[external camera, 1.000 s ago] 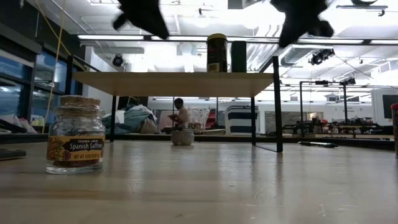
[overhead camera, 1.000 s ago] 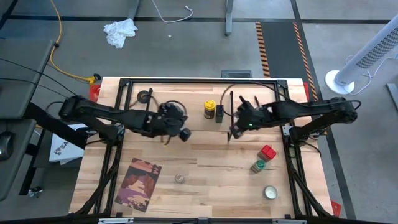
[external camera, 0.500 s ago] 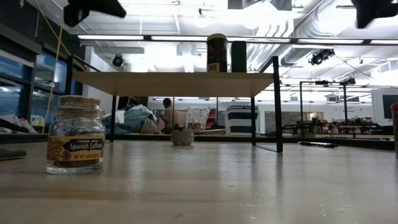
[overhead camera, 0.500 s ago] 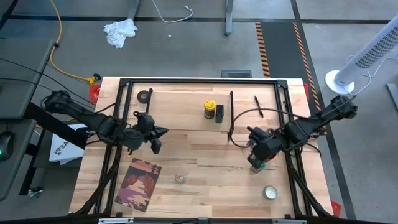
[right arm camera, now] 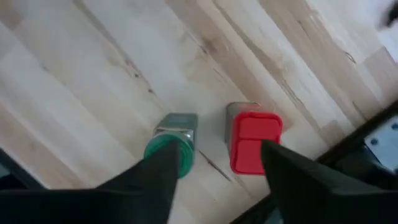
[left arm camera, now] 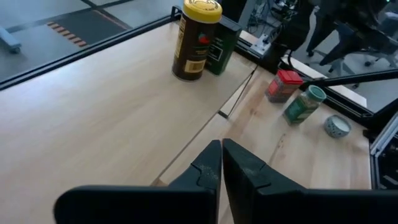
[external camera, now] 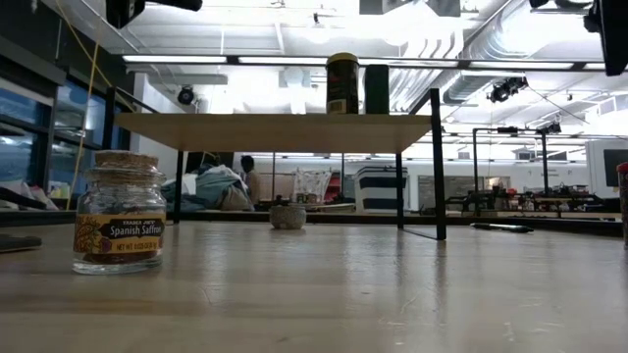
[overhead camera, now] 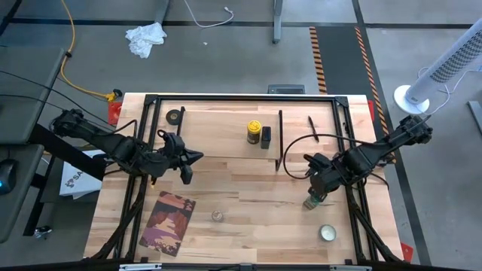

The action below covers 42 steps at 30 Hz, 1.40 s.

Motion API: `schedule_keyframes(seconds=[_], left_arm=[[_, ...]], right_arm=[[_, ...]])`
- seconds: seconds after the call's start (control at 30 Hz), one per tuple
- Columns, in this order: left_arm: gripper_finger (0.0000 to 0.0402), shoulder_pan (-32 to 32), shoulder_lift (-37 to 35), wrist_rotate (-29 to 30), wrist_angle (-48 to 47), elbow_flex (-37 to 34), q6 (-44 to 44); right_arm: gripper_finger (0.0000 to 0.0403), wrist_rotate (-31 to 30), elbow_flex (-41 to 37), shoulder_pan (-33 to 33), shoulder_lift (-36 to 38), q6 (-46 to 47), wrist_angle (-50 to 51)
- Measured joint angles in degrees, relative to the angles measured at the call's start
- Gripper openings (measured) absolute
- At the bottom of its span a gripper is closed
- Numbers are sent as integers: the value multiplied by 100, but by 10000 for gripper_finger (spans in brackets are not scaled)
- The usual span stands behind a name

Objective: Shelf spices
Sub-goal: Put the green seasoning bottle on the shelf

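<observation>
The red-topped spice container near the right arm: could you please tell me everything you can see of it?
The red-topped container is a small spice jar with a squarish red cap that looks like plastic; its body seems clear with reddish contents in the left wrist view. It stands upright on the wooden table, not on the shelf, beside the green-lidded jar without touching it. The right claw hovers open above the pair, gripping nothing.

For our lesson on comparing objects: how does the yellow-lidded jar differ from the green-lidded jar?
The yellow-lidded jar stands on the shelf; the green-lidded jar stands on the table. The yellow-lidded jar is dark brown and bigger; the green-lidded jar is green and slimmer. Both stand upright with lids on.
</observation>
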<state>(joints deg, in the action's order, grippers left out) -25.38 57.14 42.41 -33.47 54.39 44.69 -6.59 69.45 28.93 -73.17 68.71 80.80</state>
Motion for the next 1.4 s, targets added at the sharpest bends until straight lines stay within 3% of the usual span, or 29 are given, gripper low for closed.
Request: schedule_keyframes(seconds=[0.13,0.27,0.4,0.57,0.8,1.4], left_arm=[[33,128,26,-226,-12,2,-84],[57,333,86,-312,5,2,-20],[79,496,96,-346,36,2,152],[98,668,94,-606,69,2,220],[106,777,111,-688,74,3,271],[106,819,114,-624,18,4,469]], right_arm=[[277,-4,-41,17,-100,478,458],[301,165,-709,13,-100,993,249],[304,340,-1318,11,-95,1180,-96],[304,84,-1505,11,48,1174,-320],[304,186,-1953,11,278,1127,-611],[304,114,-2013,7,332,1184,-878]])
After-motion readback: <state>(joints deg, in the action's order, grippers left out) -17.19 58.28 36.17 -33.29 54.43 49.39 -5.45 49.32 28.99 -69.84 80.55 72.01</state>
